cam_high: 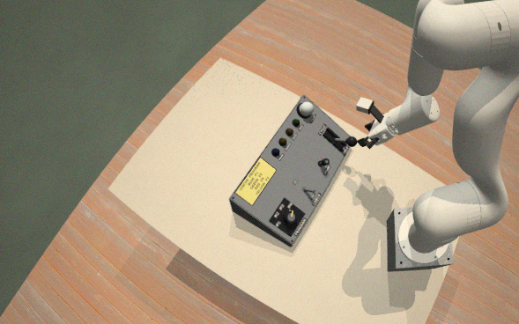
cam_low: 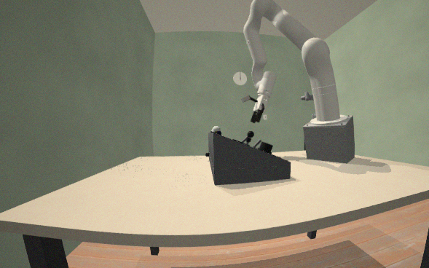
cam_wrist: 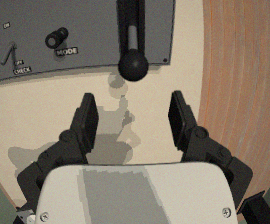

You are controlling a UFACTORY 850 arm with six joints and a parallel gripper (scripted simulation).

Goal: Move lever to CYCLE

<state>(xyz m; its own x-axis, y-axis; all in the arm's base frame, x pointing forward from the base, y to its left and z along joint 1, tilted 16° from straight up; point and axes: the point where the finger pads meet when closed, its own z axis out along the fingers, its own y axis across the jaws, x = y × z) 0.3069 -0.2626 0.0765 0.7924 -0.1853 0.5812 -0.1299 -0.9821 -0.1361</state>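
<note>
The lever's black ball knob [cam_high: 351,141] [cam_low: 250,134] [cam_wrist: 133,65] stands at the robot-side end of its dark slot, its shaft leaning that way. A small blurred label [cam_high: 322,129] is at the slot's far end. The grey console [cam_high: 297,172] [cam_low: 249,164] [cam_wrist: 91,25] sits flat on the table. My gripper [cam_high: 365,134] [cam_low: 256,117] [cam_wrist: 133,103] is open and empty. It hangs above the robot side of the knob, clear of it. In the wrist view the knob lies ahead of the fingertips, roughly centred between them. The slot's far end is outside the wrist view.
Beside the lever is the black MODE control [cam_high: 323,163] [cam_wrist: 56,37]. Farther along are the CHECK toggle [cam_high: 309,190] [cam_wrist: 9,54] and a rotary knob [cam_high: 291,217]. A white dome [cam_high: 306,108] [cam_low: 215,129] and several coloured lamps line the console's upper edge, near a yellow card [cam_high: 255,181].
</note>
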